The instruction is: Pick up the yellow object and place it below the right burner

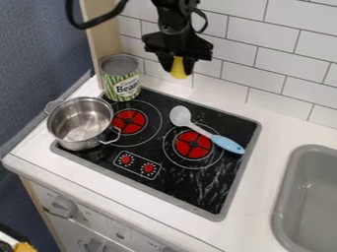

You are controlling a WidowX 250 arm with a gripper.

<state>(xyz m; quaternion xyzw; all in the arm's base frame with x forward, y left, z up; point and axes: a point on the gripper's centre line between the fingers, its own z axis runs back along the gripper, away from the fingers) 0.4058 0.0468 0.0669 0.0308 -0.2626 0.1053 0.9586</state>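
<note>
My pincer (pixel 178 68) hangs in the upper middle of the frame, black and angular, in front of the glossy white tiles (pixel 261 32) with their thin dark grout; its two fingers are closed around the yellow object (pixel 178 70), which pokes out below them as a plain, rounded shape, narrower at its top; a black cable (pixel 93 23) loops in a smooth curve at the upper left. Below me, the black cooktop (pixel 179 184) lies slantwise in a grey rim on the pale desk (pixel 270 172), its glassy face marked with whitish streaks at the lower right; the right burner (pixel 193 144) is a red disc crossed by dark bars inside thin rings, near the middle of the frame; the left burner (pixel 129 121) is patterned alike, and two small red knobs (pixel 149 168) sit in an outlined panel below them. Across the right burner's rings lies a spoon (pixel 181 116), its pale oval bowl to the upper left, its rounded light-blue handle to the lower right; at the left stands a shiny round metal pot (pixel 79 139) with looped wire handles, over the cooktop's left edge; a ribbed-topped cylindrical can (pixel 121 82) with a green-striped label stands upright just behind it; at the right edge I see a smooth grey sink (pixel 285 197) with rounded corners.
</note>
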